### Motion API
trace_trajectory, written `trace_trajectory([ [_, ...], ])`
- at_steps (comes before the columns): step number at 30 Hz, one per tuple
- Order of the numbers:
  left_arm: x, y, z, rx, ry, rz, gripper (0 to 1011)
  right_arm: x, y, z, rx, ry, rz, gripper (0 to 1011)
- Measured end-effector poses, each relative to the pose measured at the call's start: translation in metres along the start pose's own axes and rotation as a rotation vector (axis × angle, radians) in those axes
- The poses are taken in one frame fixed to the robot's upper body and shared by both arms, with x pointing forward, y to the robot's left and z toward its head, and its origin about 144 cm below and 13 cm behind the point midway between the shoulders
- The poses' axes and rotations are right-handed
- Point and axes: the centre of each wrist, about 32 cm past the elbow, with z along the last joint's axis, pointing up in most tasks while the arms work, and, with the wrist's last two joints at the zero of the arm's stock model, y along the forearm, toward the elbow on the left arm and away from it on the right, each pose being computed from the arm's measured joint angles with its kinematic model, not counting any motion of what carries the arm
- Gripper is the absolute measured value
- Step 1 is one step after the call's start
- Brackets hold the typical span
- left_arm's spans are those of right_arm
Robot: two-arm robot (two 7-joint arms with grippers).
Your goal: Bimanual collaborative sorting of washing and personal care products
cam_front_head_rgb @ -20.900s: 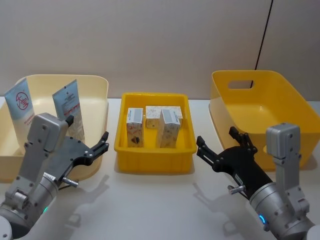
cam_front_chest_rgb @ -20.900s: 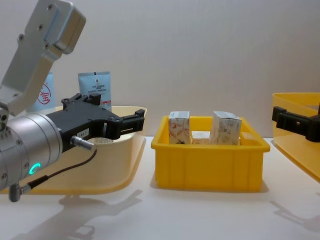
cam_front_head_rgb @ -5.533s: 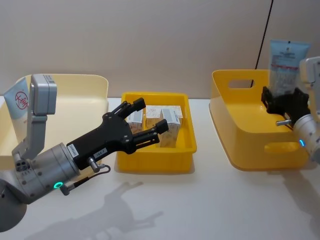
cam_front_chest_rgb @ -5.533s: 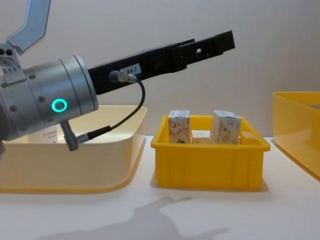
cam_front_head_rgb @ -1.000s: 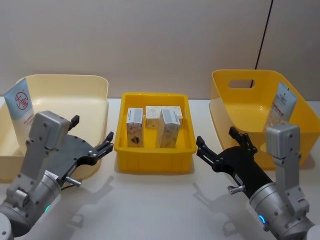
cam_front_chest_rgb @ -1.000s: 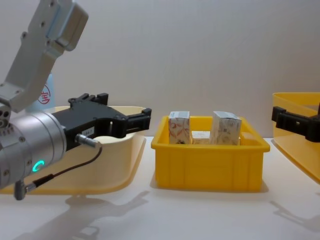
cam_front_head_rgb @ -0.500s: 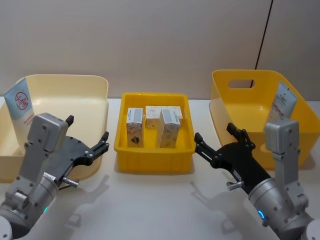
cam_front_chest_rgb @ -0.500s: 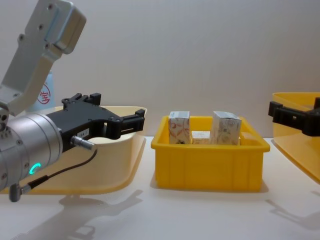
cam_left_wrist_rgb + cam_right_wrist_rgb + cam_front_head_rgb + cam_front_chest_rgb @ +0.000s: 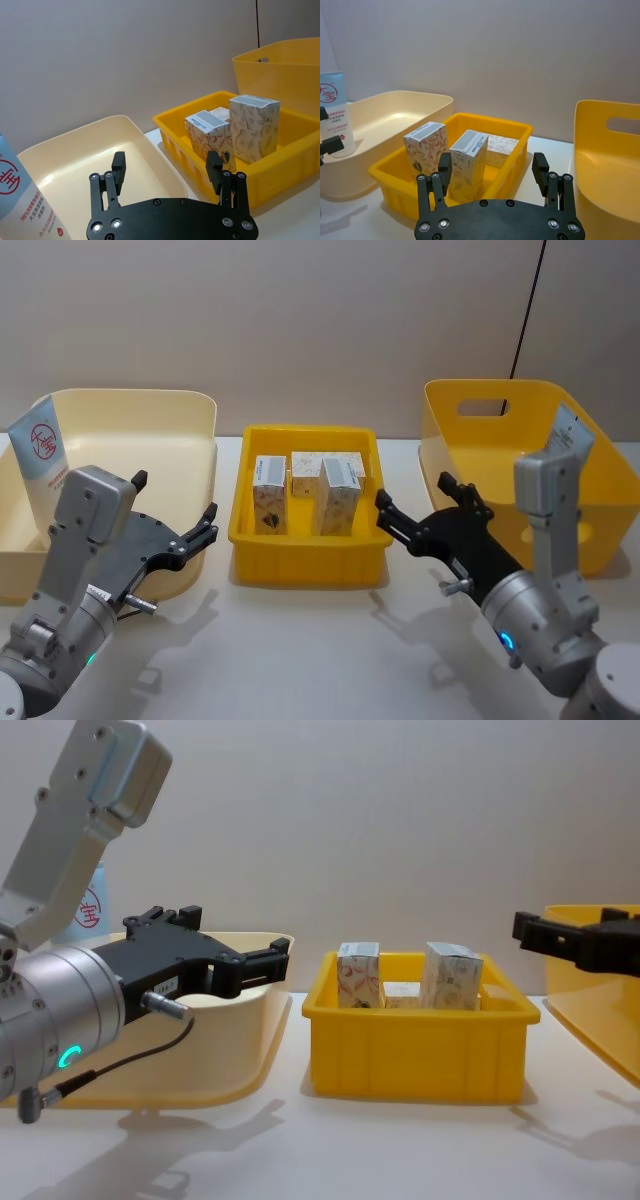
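Observation:
Three small white patterned cartons (image 9: pixel 270 507) (image 9: pixel 339 495) (image 9: pixel 306 474) sit, two upright and one flat, in the yellow tray (image 9: pixel 308 566), also seen as cartons (image 9: pixel 468 161) and cartons (image 9: pixel 450 976). A pale-blue tube (image 9: pixel 40 455) with a red mark leans in the cream bin's left end. A blue-grey pouch (image 9: pixel 568 440) leans inside the right yellow bin. My left gripper (image 9: pixel 174 497) hovers open and empty in front of the cream bin. My right gripper (image 9: pixel 414 490) is open and empty, close to the tray's right front corner; the wrist view shows its fingers (image 9: pixel 445 166) framing the cartons.
The cream bin (image 9: pixel 190 430) stands at the left, the deep yellow bin (image 9: pixel 470 440) with handle slot at the right, a wall close behind. Bare white table (image 9: pixel 320 660) lies in front of the containers.
My right gripper has moved left and forward, from in front of the right bin toward the tray. The left gripper drew back slightly a second ago and has since stayed still.

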Motion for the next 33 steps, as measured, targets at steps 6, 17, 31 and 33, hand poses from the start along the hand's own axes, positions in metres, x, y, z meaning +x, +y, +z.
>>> trace_trajectory([
  [6,0.0,0.0,0.0,0.0,0.0,0.0,1002,-0.001,0.014,0.003,-0.022,0.015,-0.005,1001],
  [17,0.0,0.0,0.0,0.001,0.0,0.0,1002,-0.008,0.036,0.009,-0.071,0.01,-0.026,1001],
  [31,0.0,0.0,0.0,0.001,0.0,0.0,1002,-0.02,0.054,0.012,-0.13,-0.001,-0.014,1001],
  [33,0.0,0.0,0.0,0.001,0.0,0.0,1002,-0.023,0.057,0.012,-0.137,0.0,-0.013,1001],
])
